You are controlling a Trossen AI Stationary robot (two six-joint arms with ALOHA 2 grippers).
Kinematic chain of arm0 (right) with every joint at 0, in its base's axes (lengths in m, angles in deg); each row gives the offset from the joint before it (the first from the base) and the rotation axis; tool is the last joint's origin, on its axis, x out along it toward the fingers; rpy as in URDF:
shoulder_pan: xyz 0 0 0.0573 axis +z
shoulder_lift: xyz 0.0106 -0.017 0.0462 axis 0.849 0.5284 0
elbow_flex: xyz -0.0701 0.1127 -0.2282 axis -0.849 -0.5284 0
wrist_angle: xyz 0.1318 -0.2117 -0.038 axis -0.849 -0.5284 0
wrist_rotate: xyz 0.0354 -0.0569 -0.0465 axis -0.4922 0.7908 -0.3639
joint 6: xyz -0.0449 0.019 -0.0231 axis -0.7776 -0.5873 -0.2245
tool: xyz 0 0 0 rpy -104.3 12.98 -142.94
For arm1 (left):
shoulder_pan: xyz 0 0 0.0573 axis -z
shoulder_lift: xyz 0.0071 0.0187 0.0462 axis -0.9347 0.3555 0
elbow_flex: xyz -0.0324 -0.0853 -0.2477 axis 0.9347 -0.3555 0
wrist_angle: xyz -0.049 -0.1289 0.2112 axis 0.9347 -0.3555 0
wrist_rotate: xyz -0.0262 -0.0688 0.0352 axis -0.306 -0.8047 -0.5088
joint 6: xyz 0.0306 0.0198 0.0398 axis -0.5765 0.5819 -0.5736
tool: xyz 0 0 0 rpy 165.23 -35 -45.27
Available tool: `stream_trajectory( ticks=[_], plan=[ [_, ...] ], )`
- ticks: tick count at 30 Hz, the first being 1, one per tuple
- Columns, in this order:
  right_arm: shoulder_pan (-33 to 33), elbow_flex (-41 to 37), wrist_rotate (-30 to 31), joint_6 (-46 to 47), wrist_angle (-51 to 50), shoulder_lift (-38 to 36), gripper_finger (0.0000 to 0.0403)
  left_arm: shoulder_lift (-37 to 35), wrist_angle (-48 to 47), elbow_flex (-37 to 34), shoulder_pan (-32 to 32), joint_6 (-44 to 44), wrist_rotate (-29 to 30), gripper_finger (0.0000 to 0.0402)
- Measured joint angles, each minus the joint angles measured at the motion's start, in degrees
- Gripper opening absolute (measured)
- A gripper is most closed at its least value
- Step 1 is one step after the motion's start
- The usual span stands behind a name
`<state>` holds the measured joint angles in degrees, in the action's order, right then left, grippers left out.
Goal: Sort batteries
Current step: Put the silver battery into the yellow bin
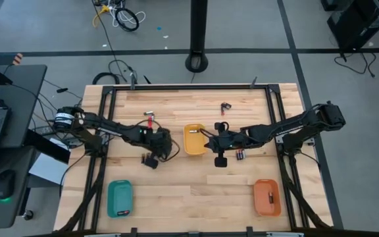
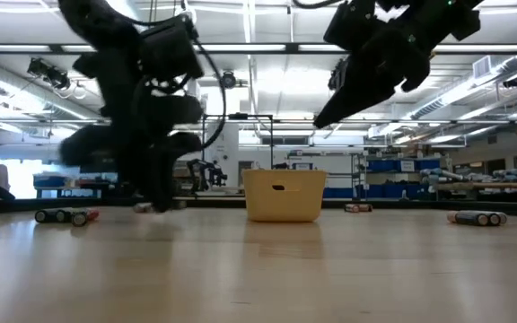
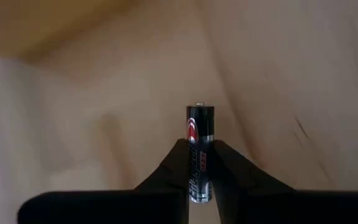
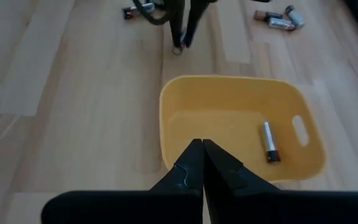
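Observation:
In the left wrist view a black battery with a red mark [image 3: 201,140] sits between the fingers of my left gripper [image 3: 202,163], which points steeply down just left of the yellow tray [image 1: 193,139]. My right gripper [image 4: 202,163] is shut on nothing and hovers over the tray's right rim. One silvery battery [image 4: 270,143] lies on the tray's floor. Loose batteries lie on the table near the far edge [image 1: 149,114] [image 1: 226,105] and under the right arm [image 1: 241,155]. My left gripper pinches the black battery's body [image 3: 199,171] between its two fingers, which lie along it. The fingers come from above, slanting down toward the table's right. The battery's free end [image 3: 200,111] sticks out past the fingertips. I cannot tell whether that end touches the table.
A teal tray [image 1: 120,197] stands near the front left and an orange tray [image 1: 267,196] near the front right. In the low view more batteries lie at the left [image 2: 65,215] and right [image 2: 478,217]. Black frame rails run along the table's sides.

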<state>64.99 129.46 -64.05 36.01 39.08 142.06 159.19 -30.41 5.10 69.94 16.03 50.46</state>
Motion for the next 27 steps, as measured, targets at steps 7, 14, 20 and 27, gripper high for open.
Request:
stream_trajectory(
  ticks=[7, 14, 20, 27],
  plan=[
    [1.9, 0.0, 4.1, 0.8, -5.1, -8.4, 0.0009, -0.9, 1.9, 10.8, -3.7, 4.0, 1.1, 0.0044],
    [3.0, 0.0, 12.5, 5.7, -13.2, -16.3, 0.0009, 2.8, 9.5, 18.1, -8.6, 10.6, -3.4, 0.0044],
    [1.9, 0.0, 15.0, 8.4, -16.7, -19.0, 0.0009, 12.2, 9.0, 23.1, -10.1, 10.7, -6.4, 0.0044],
    [0.3, 0.0, 15.1, 10.0, -19.2, -18.6, 0.0009, 20.6, 2.0, 28.8, -10.3, 10.1, -6.1, 0.0044]
  ],
)
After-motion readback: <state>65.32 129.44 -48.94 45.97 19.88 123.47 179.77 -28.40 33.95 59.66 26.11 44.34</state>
